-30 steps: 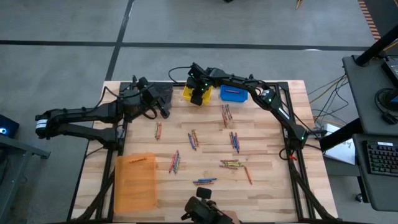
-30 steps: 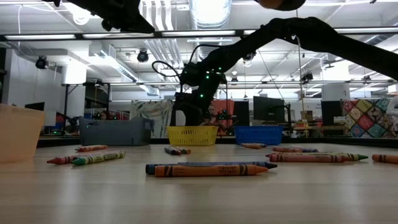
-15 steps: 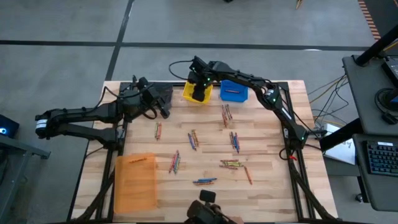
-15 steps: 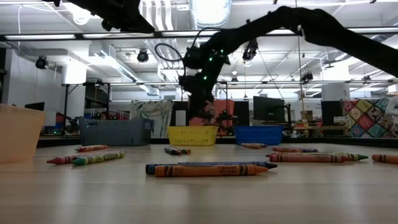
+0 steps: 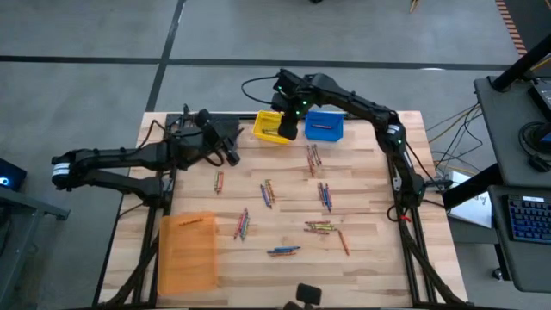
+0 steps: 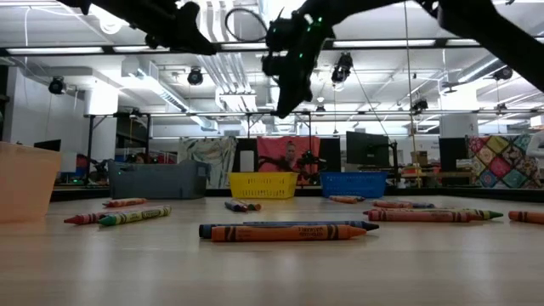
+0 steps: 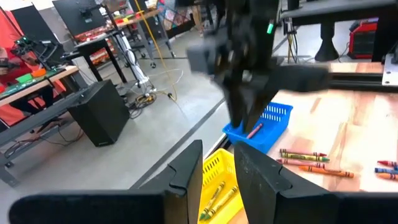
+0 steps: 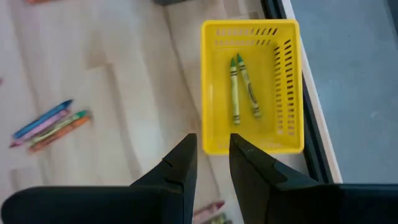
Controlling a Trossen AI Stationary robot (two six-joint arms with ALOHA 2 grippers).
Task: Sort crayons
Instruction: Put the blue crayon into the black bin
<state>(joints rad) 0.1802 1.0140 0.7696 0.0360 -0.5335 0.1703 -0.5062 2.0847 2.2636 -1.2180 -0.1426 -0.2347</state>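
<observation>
While the wooden table (image 5: 370,258) carries four bins, orange (image 5: 188,251), grey (image 5: 225,132), blue (image 5: 325,126) and yellow (image 8: 251,87), the right gripper (image 8: 208,163) hovers narrow and empty above that yellow bin's two crayons (image 8: 242,89); left gripper (image 7: 217,174) likewise narrow, empty.

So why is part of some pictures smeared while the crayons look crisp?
Left wrist view: the right arm is motion-blurred, while the blue bin is clearer. Low view: the near crayons are sharp, and bright ceiling lights glare. Right wrist view: the yellow bin is crisp.
</observation>
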